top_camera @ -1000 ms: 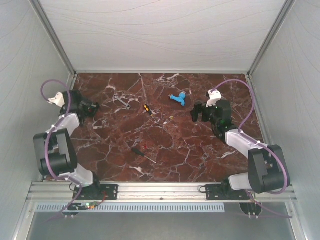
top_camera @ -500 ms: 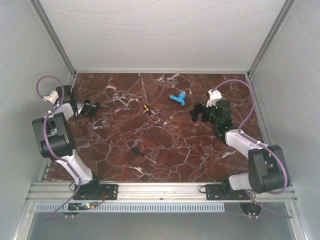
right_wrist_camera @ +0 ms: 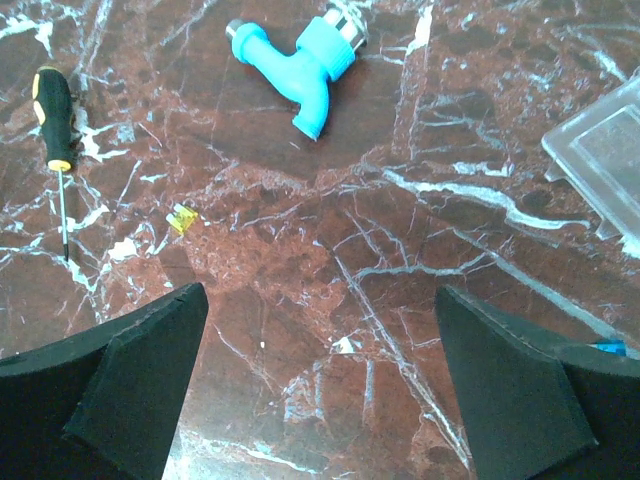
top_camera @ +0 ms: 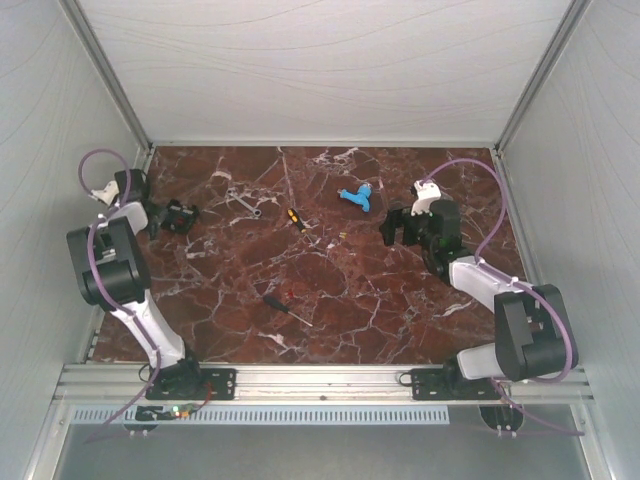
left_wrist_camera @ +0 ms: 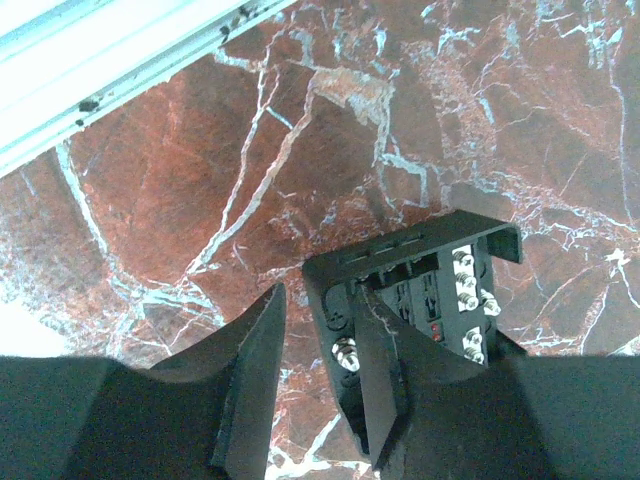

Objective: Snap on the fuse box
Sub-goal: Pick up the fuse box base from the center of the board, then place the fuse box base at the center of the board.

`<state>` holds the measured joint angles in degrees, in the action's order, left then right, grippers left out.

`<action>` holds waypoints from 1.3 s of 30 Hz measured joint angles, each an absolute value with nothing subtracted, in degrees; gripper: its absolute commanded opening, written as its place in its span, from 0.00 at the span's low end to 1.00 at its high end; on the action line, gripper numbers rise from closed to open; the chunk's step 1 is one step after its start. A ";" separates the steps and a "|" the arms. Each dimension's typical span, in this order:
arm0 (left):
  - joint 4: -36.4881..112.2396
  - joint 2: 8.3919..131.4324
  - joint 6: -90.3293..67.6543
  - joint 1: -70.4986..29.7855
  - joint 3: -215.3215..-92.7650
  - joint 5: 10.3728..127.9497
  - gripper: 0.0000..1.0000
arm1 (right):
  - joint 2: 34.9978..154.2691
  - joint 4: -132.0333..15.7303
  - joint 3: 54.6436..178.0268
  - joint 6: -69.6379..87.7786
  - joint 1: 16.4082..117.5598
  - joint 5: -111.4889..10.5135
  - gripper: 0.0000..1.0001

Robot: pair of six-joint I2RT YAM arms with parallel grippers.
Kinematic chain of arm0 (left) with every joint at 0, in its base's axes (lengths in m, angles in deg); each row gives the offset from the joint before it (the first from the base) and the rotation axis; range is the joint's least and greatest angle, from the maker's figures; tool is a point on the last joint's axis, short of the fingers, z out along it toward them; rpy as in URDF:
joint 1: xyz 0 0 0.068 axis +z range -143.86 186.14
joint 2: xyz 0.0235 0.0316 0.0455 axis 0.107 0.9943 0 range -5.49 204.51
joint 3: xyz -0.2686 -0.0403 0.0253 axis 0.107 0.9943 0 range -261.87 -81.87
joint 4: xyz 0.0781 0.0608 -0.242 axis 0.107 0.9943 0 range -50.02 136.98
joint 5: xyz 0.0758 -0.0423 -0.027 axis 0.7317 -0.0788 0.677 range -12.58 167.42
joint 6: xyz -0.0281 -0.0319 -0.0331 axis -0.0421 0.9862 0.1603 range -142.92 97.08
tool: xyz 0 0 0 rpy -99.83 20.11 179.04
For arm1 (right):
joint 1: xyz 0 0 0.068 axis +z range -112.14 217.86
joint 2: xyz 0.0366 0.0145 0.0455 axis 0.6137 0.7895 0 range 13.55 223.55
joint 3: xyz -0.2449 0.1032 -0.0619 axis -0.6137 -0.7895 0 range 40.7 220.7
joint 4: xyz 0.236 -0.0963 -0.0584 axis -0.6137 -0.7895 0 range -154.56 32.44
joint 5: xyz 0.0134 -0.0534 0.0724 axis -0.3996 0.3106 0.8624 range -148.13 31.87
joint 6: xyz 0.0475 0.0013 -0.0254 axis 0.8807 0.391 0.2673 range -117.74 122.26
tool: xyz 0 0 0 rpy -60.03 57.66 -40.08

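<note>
The fuse box (top_camera: 181,215) is a small black square box lying at the far left of the marble table, its screws and coloured bits showing from above (left_wrist_camera: 440,290). My left gripper (top_camera: 160,215) is at the box's left side. In the left wrist view the left gripper (left_wrist_camera: 320,300) straddles the box's near wall, with one finger outside it and the other over the inside. It is partly closed, and marble shows between the outer finger and the wall. The clear cover (right_wrist_camera: 600,150) lies flat at the right. My right gripper (right_wrist_camera: 320,295) hangs wide open over bare marble, also seen from above (top_camera: 400,228).
A light-blue plastic piece (top_camera: 356,196) lies at the back centre. Near it are a small wrench (top_camera: 243,202) and a yellow-and-black screwdriver (top_camera: 295,217). A thin dark screwdriver (top_camera: 285,305) lies mid-table. A tiny yellow fuse (right_wrist_camera: 180,218) is on the marble. White walls close in the left and right sides.
My left arm has drawn back toward the left wall, uncovering the fuse box from above, and its jaws have narrowed around the box's edge. The right arm has not moved.
</note>
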<state>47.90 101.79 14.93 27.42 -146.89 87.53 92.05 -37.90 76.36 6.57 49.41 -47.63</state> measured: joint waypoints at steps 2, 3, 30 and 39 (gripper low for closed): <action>47.88 102.25 14.56 27.42 -147.74 87.58 0.31 | 92.66 -38.44 76.45 6.57 49.41 -47.50 0.95; 47.88 102.56 14.36 27.42 -148.16 87.64 0.29 | 92.86 -38.70 76.45 6.57 49.41 -47.43 0.95; 55.12 93.59 11.50 11.75 -150.23 88.58 0.00 | 82.39 -42.53 72.73 11.40 49.43 -47.06 0.89; 55.79 83.02 11.76 -5.02 -142.21 87.38 0.00 | 71.00 -45.52 67.46 14.48 50.24 -46.58 0.90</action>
<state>55.79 83.02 11.76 -5.02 -142.21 87.38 71.00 -45.52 67.46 14.48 50.24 -46.58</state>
